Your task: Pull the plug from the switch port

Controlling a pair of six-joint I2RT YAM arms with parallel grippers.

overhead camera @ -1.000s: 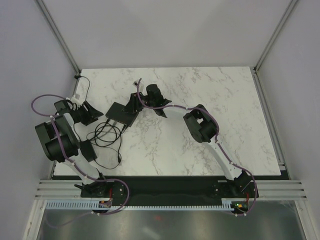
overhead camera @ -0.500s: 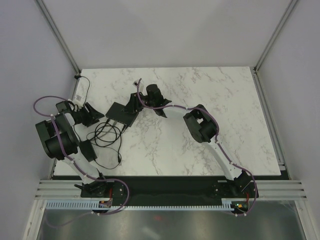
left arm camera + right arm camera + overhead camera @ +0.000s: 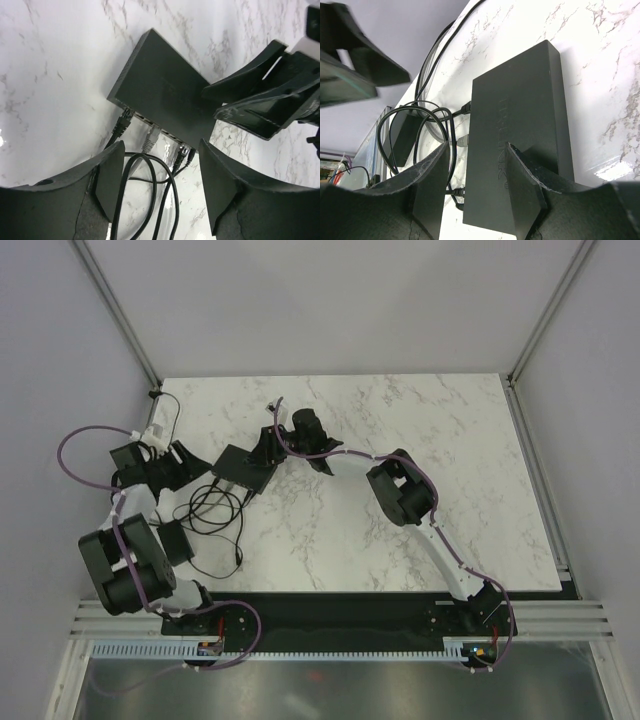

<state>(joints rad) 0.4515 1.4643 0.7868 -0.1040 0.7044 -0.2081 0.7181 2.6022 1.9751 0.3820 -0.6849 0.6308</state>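
**Lining up on the port row**

Ease the left gripper [image 3: 161, 150], low in its wrist view, forward over the cable loops [image 3: 145, 190], jaws wide apart and empty as now. Centre on the grey plug [image 3: 150, 136], probably the target, seated in the port edge of the switch [image 3: 165, 85] at mid frame. Pinch the plug body, not the cord, then draw straight back. Farther off, upper right: brace with the right gripper [image 3: 211, 102], likewise parted, clasping nothing, poised over the switch lid; cannot tell whether touching.
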